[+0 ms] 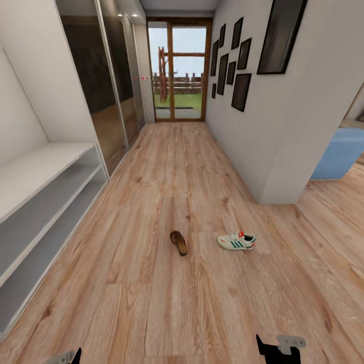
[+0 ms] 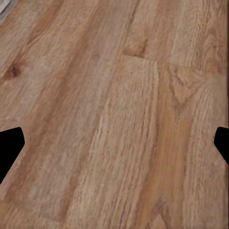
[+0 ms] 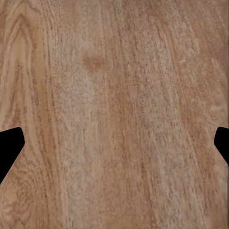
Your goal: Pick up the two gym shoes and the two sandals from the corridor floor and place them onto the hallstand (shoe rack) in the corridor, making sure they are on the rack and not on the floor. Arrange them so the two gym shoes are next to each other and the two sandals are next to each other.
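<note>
One cream gym shoe (image 1: 236, 241) with green stripes lies on its sole on the corridor floor (image 1: 172, 303), right of centre. A dark brown sandal (image 1: 178, 242) lies a little to its left. The hallstand (image 1: 45, 202), pale grey with two open shelves, runs along the left wall. At the bottom edge of the head view, my left gripper (image 1: 68, 357) and my right gripper (image 1: 278, 346) hang low, well short of both shoes. Each wrist view looks down at bare planks between wide-spread fingertips (image 2: 10, 143) (image 3: 10, 143), with nothing held: both grippers are open.
Mirrored sliding wardrobe doors (image 1: 111, 86) follow the hallstand on the left. A white wall corner (image 1: 273, 151) with dark picture frames juts in on the right, a blue sofa (image 1: 341, 154) behind it. A glass door (image 1: 177, 71) closes the corridor's far end.
</note>
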Available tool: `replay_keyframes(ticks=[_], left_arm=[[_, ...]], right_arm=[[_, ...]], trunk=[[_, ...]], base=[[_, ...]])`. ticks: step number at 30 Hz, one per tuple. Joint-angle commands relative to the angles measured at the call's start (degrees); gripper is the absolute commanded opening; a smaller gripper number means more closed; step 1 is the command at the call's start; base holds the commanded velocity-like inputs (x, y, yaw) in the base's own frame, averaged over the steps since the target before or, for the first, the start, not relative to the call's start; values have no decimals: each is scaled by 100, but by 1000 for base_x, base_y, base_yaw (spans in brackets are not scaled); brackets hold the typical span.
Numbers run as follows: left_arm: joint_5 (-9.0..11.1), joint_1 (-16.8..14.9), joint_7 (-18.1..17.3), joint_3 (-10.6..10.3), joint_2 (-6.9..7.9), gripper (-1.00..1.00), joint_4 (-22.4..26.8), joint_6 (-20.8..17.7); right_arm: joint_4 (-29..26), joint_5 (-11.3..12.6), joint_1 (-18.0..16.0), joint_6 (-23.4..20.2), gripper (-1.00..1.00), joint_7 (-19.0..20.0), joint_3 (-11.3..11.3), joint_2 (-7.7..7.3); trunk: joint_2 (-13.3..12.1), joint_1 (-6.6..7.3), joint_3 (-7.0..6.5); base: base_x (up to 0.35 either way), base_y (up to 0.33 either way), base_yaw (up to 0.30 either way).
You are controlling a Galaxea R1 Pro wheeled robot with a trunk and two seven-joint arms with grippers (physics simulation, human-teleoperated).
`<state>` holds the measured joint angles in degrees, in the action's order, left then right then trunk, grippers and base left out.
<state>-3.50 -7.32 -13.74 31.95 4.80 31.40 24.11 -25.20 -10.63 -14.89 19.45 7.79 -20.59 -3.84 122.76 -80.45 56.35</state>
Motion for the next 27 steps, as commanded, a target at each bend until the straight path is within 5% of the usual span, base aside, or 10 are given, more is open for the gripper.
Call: replay_keyframes(ticks=[1,17,27], left_arm=[[-36,-6,-50,48,-5,100,-2,16],[-36,-6,-50,48,-5,100,-2,16],[-36,-6,-50,48,-5,100,-2,15]], right_arm=[[6,-53,-6,23,100,38,-47,5],[6,-53,-6,23,100,38,-42,6],[6,-53,-6,23,100,38,-42,6]], trunk=[[2,-2,4],[2,-2,4],[2,-2,4]], base=[[279,-167,0],[278,-168,4],[274,-170,147]])
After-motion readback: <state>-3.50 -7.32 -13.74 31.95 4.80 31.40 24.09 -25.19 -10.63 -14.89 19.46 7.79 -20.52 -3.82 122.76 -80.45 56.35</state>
